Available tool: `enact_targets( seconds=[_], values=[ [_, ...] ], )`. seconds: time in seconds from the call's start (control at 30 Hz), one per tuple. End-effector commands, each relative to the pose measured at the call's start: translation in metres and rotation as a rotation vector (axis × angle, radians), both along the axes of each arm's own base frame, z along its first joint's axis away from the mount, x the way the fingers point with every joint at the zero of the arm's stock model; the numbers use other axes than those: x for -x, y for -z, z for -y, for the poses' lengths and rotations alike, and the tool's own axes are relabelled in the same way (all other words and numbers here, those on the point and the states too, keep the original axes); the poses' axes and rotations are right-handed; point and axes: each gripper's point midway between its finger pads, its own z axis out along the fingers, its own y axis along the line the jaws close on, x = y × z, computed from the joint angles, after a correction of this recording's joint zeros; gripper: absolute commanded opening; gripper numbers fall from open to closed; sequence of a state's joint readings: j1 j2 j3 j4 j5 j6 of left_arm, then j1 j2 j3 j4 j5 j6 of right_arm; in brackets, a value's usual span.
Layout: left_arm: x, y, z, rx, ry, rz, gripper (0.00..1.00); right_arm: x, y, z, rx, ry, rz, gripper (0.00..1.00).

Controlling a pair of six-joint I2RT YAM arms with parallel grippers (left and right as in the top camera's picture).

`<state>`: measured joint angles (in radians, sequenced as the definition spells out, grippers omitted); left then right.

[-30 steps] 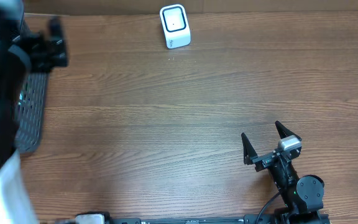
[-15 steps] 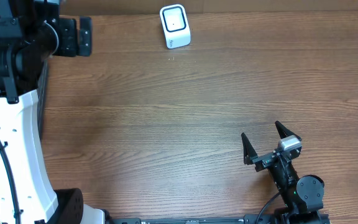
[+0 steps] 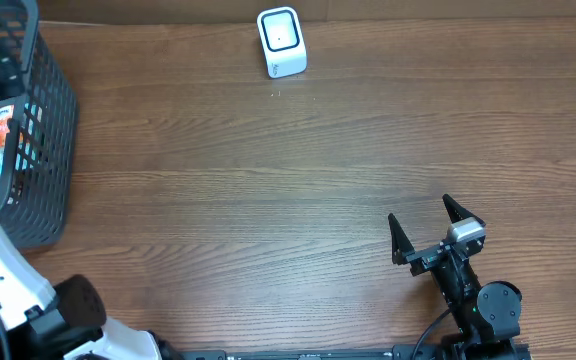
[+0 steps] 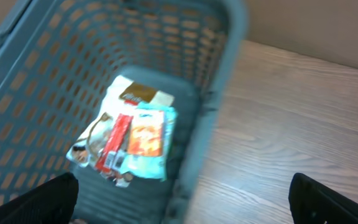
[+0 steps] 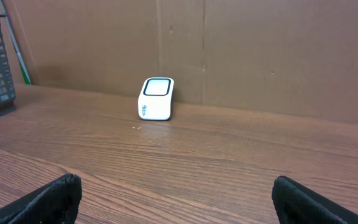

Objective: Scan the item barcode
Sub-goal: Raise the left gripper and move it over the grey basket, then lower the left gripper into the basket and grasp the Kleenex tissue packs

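Hovering over the far-left basket (image 3: 50,112), our left hand (image 4: 180,190) stands open. Our right hand (image 3: 418,209), near right, is open too.

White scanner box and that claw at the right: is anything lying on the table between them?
Nothing. Only bare wooden table lies between the scanner and the open right gripper, clearest in the overhead view.

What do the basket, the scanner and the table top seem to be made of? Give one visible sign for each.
Basket: probably dark grey moulded plastic, matt, going by its regular lattice wall.
Scanner: white plastic casing, smooth, with rounded corners and a dark-rimmed window.
Table top: wood grain, low sheen; solid wood or laminate cannot be told.
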<state>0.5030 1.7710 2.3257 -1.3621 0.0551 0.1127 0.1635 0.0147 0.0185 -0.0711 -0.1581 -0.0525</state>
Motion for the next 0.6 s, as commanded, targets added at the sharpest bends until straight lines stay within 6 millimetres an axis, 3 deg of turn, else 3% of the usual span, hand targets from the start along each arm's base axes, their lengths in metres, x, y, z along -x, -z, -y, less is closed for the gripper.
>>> enact_targets(
  seconds=[0.0, 0.07, 0.27, 0.57],
  values=[
    [0.001, 0.009, -0.021, 0.029, -0.015, -0.007, 1.0, 0.0, 0.002, 0.0, -0.001, 0.002, 0.005, 1.0],
    [0.004, 0.026, -0.041, 0.054, -0.058, -0.044, 0.99, 0.0, 0.002, 0.0, -0.001, 0.002, 0.005, 1.0],
    [0.0, 0.059, -0.067, 0.097, -0.097, -0.107, 1.0, 0.0, 0.002, 0.0, -0.001, 0.002, 0.005, 1.0],
    [-0.013, 0.124, -0.083, 0.158, -0.041, -0.248, 1.0, 0.0, 0.002, 0.0, -0.001, 0.002, 0.004, 1.0]
  ],
)
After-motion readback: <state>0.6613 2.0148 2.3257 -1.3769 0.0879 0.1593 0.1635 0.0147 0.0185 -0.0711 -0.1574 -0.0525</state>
